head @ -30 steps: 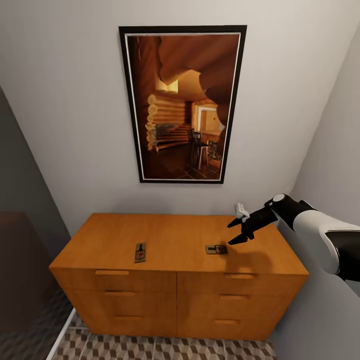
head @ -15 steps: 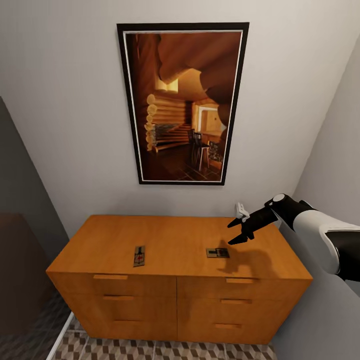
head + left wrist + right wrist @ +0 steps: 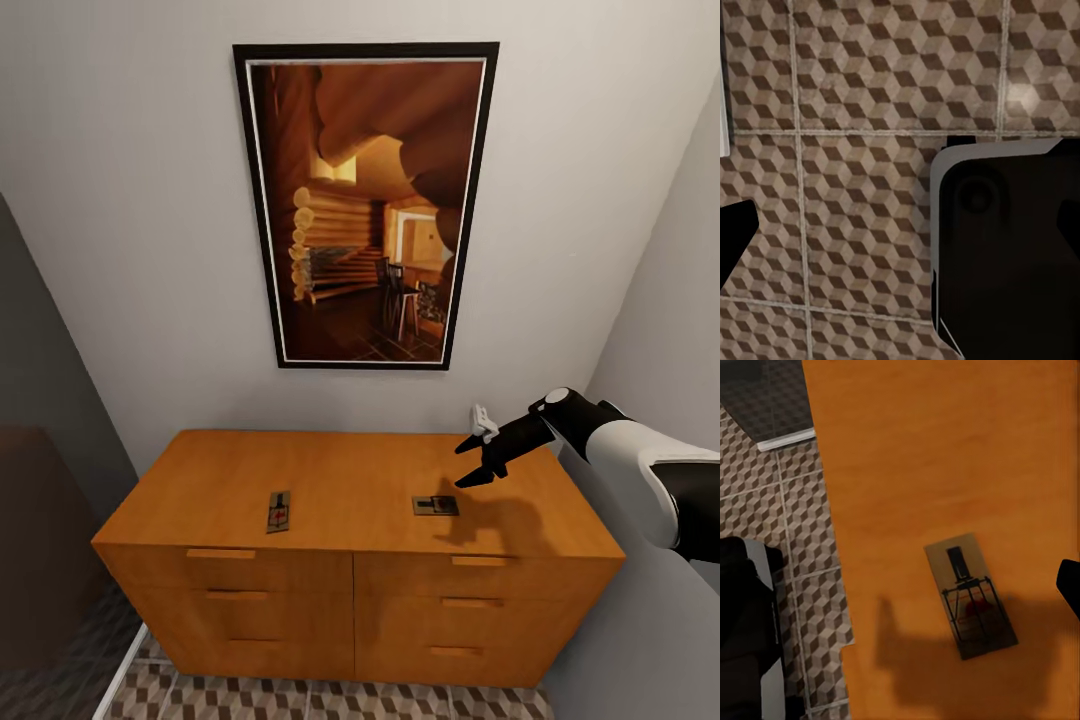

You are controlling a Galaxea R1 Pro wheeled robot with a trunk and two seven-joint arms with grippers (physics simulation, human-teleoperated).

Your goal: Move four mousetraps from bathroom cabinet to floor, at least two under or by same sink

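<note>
The orange-brown cabinet (image 3: 350, 570) stands against the wall. Two mousetraps lie on its top, one left of centre (image 3: 279, 511) and one further right (image 3: 436, 505). My right gripper (image 3: 462, 466) hovers open just above and slightly right of the right mousetrap, with nothing between its fingers. In the right wrist view that mousetrap (image 3: 971, 596) lies flat on the cabinet top (image 3: 945, 450), its red spot under the wire bar, and one dark fingertip (image 3: 1069, 585) shows at the frame's edge. My left gripper (image 3: 900, 232) is open over the cube-patterned bathroom floor (image 3: 870, 90). The sink is out of view.
A large framed painting (image 3: 365, 205) hangs above the cabinet. Walls close in on the right and the left. A strip of patterned floor (image 3: 330, 700) shows in front of the drawers. My dark base (image 3: 1005, 247) is below the left gripper, and also shows beside the cabinet (image 3: 746, 622).
The whole head view shifted slightly a second ago, so the camera moved a little. In the last half second nothing has visibly changed; the right gripper holds its pose.
</note>
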